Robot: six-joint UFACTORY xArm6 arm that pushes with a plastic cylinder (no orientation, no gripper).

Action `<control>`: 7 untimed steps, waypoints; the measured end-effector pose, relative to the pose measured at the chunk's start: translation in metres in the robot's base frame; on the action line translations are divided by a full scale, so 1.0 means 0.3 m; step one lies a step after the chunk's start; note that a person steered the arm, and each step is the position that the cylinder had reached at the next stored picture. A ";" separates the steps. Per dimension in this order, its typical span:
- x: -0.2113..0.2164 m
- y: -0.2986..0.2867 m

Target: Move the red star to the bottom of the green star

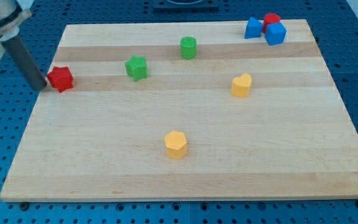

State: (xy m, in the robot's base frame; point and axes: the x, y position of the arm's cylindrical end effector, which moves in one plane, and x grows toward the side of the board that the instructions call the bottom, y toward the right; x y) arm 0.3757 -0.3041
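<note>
Task barely begun, by my read: my tip (43, 86) sits against the view's left side of the red star (60, 78), which lies near the surface's (104, 168) left edge, well apart from the green star (136, 67) to its right. Remaining: shove the red star rightward and down, to just below the green one. No gripper on this rig, only a dark rod, so no jaw state to report.

Surface is pale wood in glued planks, matte. Blocks look like smooth, solid-coloured plastic. Further right: green cylinder (188, 47), yellow hexagon (176, 144), yellow heart-like block (242, 85), blue pieces (275, 33) crowding a red cylinder (271, 20) at the top right corner.
</note>
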 end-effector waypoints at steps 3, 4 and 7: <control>0.161 0.231; 0.163 0.232; 0.323 0.289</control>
State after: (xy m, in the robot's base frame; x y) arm 0.4725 -0.2173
